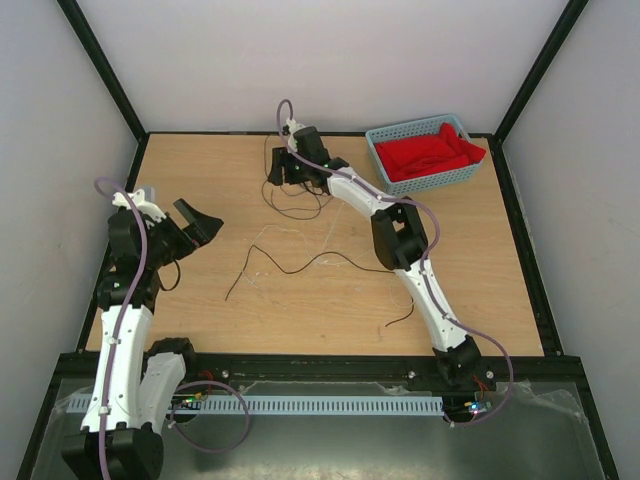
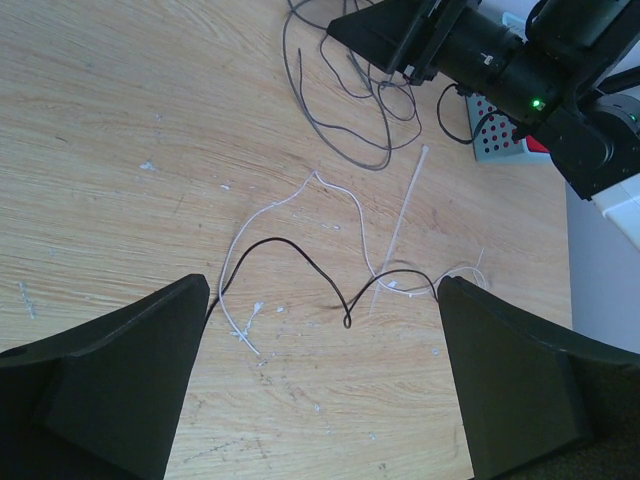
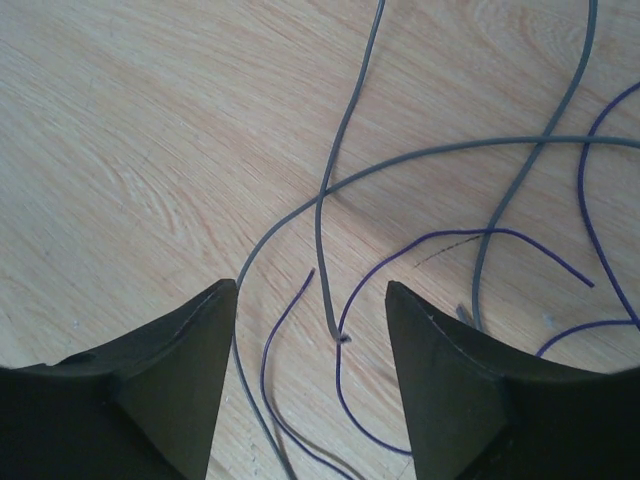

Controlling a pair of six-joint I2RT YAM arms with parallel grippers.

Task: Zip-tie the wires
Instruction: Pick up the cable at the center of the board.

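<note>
Pointing down at wires (image 3: 318,215), right pincer (image 3: 310,290), jaws apart.

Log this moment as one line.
left fingers: open, empty | right fingers: open, straddling wires | zip tie: lying on table, untouched

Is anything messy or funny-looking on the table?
Yes. The wires sprawl over the table in loose loops, not bundled together, and the zip tie lies loose among them. Nothing looks broken.

open: table (image 1: 500,280) near-right | blocked: right arm (image 1: 400,240) mid-table; wires (image 1: 300,262) centre; basket (image 1: 432,178) far-right
</note>
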